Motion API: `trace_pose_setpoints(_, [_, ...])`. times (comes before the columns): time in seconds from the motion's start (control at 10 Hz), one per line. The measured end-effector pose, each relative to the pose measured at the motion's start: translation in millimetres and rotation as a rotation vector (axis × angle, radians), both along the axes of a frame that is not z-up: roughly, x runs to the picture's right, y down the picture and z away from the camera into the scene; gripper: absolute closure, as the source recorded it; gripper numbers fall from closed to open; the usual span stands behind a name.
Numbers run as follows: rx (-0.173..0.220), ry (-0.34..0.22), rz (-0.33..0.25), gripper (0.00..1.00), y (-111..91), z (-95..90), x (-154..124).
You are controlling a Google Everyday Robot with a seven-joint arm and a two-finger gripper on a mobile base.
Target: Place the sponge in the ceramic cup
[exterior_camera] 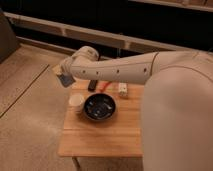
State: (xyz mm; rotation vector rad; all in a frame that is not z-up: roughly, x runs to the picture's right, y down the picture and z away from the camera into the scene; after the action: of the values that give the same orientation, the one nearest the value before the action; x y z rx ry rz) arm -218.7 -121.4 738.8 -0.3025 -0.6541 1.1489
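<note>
Blue and soft-looking, the sponge is a small flat rectangular block pinched in the gripper, whose jaws are closed tight on it. It hangs in the air off the far-left corner of the wooden table, up and back from the ceramic cup rather than over it. Let go from there, it would likely miss the tabletop and drop to the speckled floor. The cup is a short, plain cream-white cylinder with a narrow mouth, so a flat block brought in level could bridge the rim or catch on it instead of going in. The cup also looks light, and a nudge from the fingers coming down might tip it or slide it. Just beside it sits a wide, dark, glossy bowl, which would easily catch a springy sponge that bounces off the rim. A black bar and a small white bottle lie farther back, clear of the path.
</note>
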Motion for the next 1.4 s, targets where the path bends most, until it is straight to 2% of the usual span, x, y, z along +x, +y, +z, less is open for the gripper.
trace_pose_setpoints(0.1, [0.021, -0.018, 0.011, 0.82, -3.0, -2.2, 8.8])
trace_pose_setpoints(0.3, [0.033, 0.002, -0.007, 0.82, 5.3, 0.3, 27.7])
trace_pose_setpoints(0.4, [0.050, 0.054, -0.022, 0.82, 5.3, 3.5, 56.0])
trace_pose_setpoints(0.6, [0.069, 0.121, -0.036, 0.82, 4.9, 7.5, 94.0])
trace_pose_setpoints(1.0, [0.068, 0.115, -0.041, 0.82, 6.5, 7.5, 89.4])
trace_pose_setpoints(1.2, [0.044, 0.064, -0.063, 0.82, 24.8, 8.4, 58.9])
trace_pose_setpoints(1.4, [0.023, 0.001, -0.105, 0.82, 48.3, 5.0, 17.0])
